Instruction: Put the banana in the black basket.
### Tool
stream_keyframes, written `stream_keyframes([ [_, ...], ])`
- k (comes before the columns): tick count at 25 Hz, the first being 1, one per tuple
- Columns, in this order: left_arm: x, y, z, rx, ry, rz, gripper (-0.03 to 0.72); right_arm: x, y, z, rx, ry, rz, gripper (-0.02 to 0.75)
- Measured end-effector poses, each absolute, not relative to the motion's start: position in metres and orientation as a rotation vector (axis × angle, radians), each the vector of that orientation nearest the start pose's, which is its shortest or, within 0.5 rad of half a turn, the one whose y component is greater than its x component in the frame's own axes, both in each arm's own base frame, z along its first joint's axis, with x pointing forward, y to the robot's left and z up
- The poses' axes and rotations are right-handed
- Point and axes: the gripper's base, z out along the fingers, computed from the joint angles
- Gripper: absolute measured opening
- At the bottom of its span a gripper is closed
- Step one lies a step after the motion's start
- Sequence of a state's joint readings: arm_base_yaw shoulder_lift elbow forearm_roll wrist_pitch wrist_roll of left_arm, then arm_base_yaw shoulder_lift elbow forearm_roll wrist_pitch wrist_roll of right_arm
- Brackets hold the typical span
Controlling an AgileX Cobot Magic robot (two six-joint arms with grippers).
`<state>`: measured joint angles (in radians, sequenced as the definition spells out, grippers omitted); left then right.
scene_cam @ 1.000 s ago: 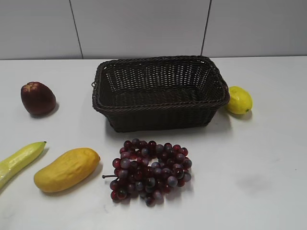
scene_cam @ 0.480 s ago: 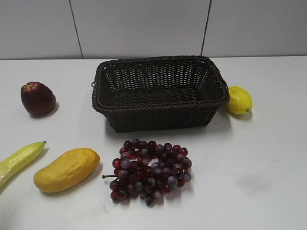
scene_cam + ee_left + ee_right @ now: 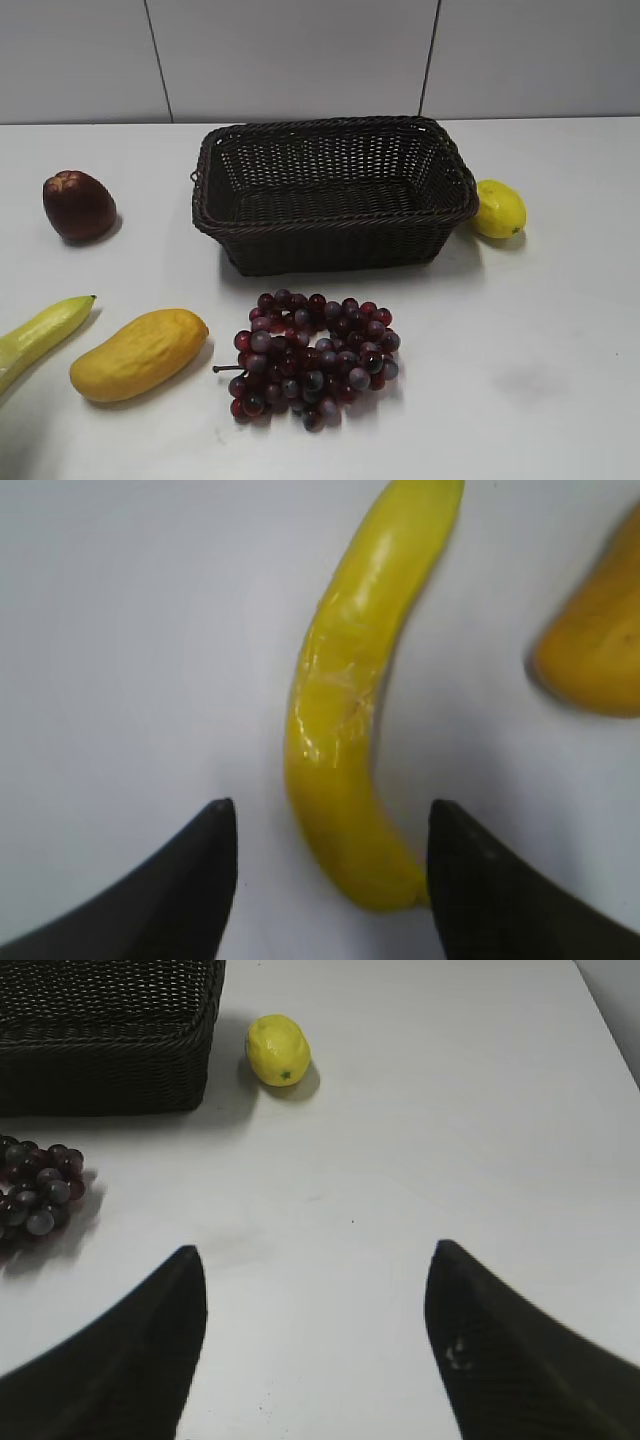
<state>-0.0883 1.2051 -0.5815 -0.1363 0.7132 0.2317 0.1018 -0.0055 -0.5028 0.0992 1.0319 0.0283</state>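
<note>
Left fingers (image 3: 328, 825): spread apart, nothing clamped. Both dark tips show at the lower edge of the left wrist view. The banana (image 3: 352, 705) lies on the white desk (image 3: 130, 640) with its near, rounded end between the two fingers, close against the right-hand one; contact there cannot be confirmed. From that end the fruit curves away from the fingers toward the top of the view. Its skin is glossy yellow with a scuffed patch at mid-length. Beyond the right-hand finger, to the side, sits part of a yellow-orange mango (image 3: 592, 645), apart from the banana.

Right fingers (image 3: 315, 1305): spread apart, nothing between them but bare desk. Ahead and to the left of them lies a bunch of red grapes (image 3: 38, 1192), cut by the view's edge. Farther ahead stands the black basket (image 3: 105, 1035), with a lemon (image 3: 278, 1050) just beside its corner.

Exterior view: neither arm shows. The banana (image 3: 42, 332) lies at the left edge, its dark tip pointing toward the middle of the desk, well apart from the black basket (image 3: 333, 192). The mango (image 3: 139, 353) lies just beside the banana, the grapes (image 3: 312, 357) in front of the basket. A dark red apple (image 3: 78, 205) sits left of the basket, the lemon (image 3: 498, 208) close against its right side. The basket holds nothing visible.
</note>
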Motion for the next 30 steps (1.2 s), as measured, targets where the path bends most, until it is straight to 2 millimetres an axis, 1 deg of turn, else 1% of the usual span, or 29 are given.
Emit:
stream_keyframes([
  [5, 0.205, -0.027, 0.185, 0.432, 2.801, -0.107, 0.583, -0.006, 0.007, 0.281, -0.077, 2.008, 0.201, 0.519],
  [13, 0.224, -0.026, 0.156, 0.476, 2.82, -0.07, 0.583, -0.006, 0.007, 0.281, -0.077, 2.008, 0.201, 0.519],
  [20, 0.233, -0.026, 0.125, 0.497, 2.886, -0.062, 0.583, -0.006, 0.007, 0.281, -0.077, 2.008, 0.201, 0.519],
  [22, 0.234, -0.026, 0.119, 0.498, 2.903, -0.062, 0.583, -0.006, 0.007, 0.281, -0.077, 2.008, 0.201, 0.519],
  [24, 0.235, -0.026, 0.117, 0.497, 2.906, -0.062, 0.581, -0.006, 0.007, 0.281, -0.077, 2.008, 0.201, 0.519],
  [26, 0.235, -0.026, 0.117, 0.497, 2.904, -0.062, 0.561, -0.006, 0.007, 0.281, -0.077, 2.008, 0.201, 0.519],
  [28, 0.236, -0.026, 0.118, 0.497, 2.904, -0.063, 0.511, -0.006, 0.007, 0.281, -0.077, 2.008, 0.201, 0.519],
  [30, 0.237, -0.026, 0.119, 0.497, 2.902, -0.063, 0.418, -0.006, 0.007, 0.281, -0.077, 2.008, 0.201, 0.519],
])
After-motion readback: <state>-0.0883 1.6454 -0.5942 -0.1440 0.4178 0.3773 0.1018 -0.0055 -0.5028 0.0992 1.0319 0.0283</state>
